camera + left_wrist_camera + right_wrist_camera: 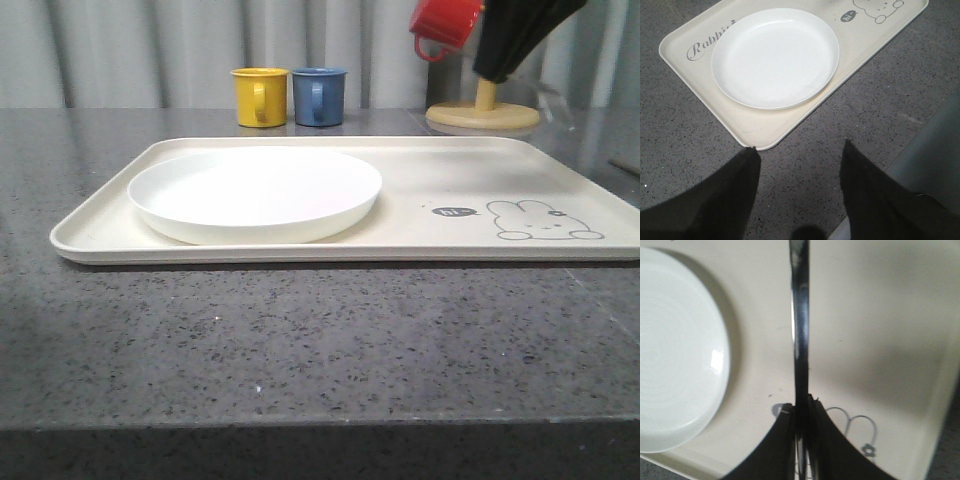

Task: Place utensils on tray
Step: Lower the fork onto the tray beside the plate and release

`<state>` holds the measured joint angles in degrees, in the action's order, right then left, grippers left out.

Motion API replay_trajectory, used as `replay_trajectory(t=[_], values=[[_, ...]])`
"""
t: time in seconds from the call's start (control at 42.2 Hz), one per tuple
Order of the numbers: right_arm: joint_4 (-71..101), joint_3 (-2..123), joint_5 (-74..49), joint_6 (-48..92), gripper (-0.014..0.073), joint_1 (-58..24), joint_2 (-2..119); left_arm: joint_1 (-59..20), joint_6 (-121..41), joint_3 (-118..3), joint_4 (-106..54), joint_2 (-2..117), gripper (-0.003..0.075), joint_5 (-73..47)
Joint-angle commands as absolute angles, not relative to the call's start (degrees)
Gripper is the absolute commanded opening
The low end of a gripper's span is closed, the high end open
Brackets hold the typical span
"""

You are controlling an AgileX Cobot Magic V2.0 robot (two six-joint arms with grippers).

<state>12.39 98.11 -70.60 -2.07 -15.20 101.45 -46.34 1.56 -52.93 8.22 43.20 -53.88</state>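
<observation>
Cream rectangular tray mid-frame on grey speckled counter, holding round white plate on its left half | right gripper clenched on slim shiny steel utensil above tray, kind unclear | left gripper spread, holding nothing, lower frame.

White plate on cream tray (left half) — shiny utensil above

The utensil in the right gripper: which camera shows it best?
The right wrist view: the slim steel utensil runs up from the shut right gripper above the tray, edge-on, so its type is unclear. The front view shows only a dark arm over the tray's far right.
</observation>
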Motion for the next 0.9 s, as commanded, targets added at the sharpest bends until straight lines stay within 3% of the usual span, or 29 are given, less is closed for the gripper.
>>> replay_trajectory(t=[0.0,0.403,0.498,0.688,0.877], values=[[12.99,99.90,-71.01,-6.12,-0.0066,-16.74,101.92,-46.68,2.32,-54.43,8.62,43.41,0.0368,-50.27],[16.18,99.90,-68.64,-14.49,-0.0047,-16.86,109.09,-46.68,2.32,-54.43,8.62,43.41,0.0368,-50.27],[16.35,99.90,-68.11,-14.50,0.0027,-16.86,109.03,-46.68,2.32,-54.43,8.62,43.41,0.0368,-50.27],[16.30,99.90,-68.36,-13.03,0.0276,-16.86,108.77,-46.68,2.32,-54.43,8.62,43.41,0.0368,-50.27],[15.49,99.90,-68.84,-3.04,0.0299,-16.81,105.02,-46.68,2.32,-54.43,8.62,43.41,0.0368,-50.27]])
